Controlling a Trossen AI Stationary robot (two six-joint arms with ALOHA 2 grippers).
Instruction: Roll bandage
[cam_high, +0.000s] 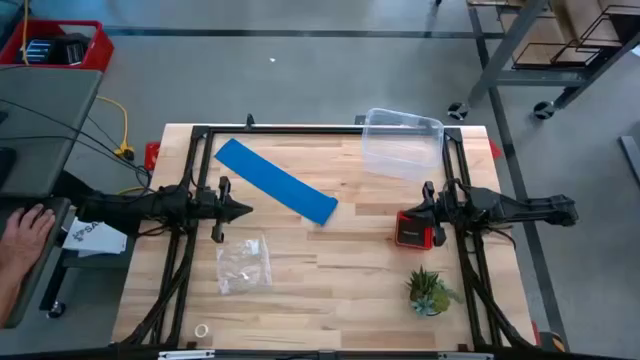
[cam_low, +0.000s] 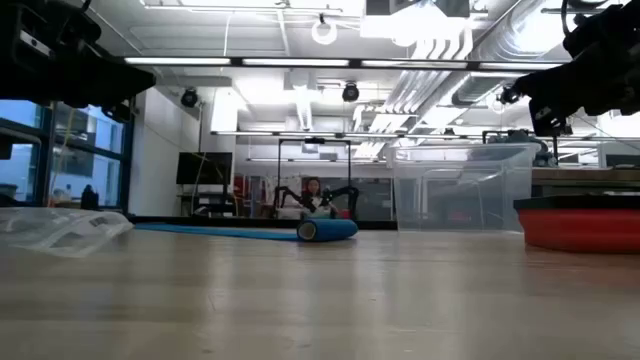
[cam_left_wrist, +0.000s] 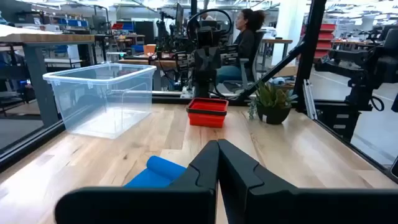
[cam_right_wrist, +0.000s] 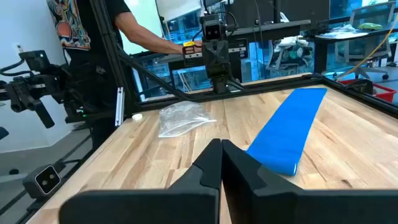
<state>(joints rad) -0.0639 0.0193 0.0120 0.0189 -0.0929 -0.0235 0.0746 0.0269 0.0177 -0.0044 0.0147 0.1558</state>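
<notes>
From above we see the bandage (cam_high: 277, 181) lying mostly flat, running diagonally across the far-left half of the table (cam_high: 340, 290). The low view shows its nearer end curled into a small roll (cam_low: 326, 229). The left wrist view shows a seated person (cam_left_wrist: 249, 37) beyond the table.

The clear box (cam_high: 402, 143) at the far right corner looks empty. The red tray (cam_high: 412, 229) sits just beside the right gripper (cam_high: 404, 213); we cannot tell its contents.

The left gripper (cam_high: 245, 210) hovers at mid-left, the right at mid-right, both with fingers pressed together and holding nothing.

A plastic bag (cam_high: 244, 262) and a potted plant (cam_high: 430, 291) lie near the front. Bare wood and the bandage's nearer end lie between the grippers.
</notes>
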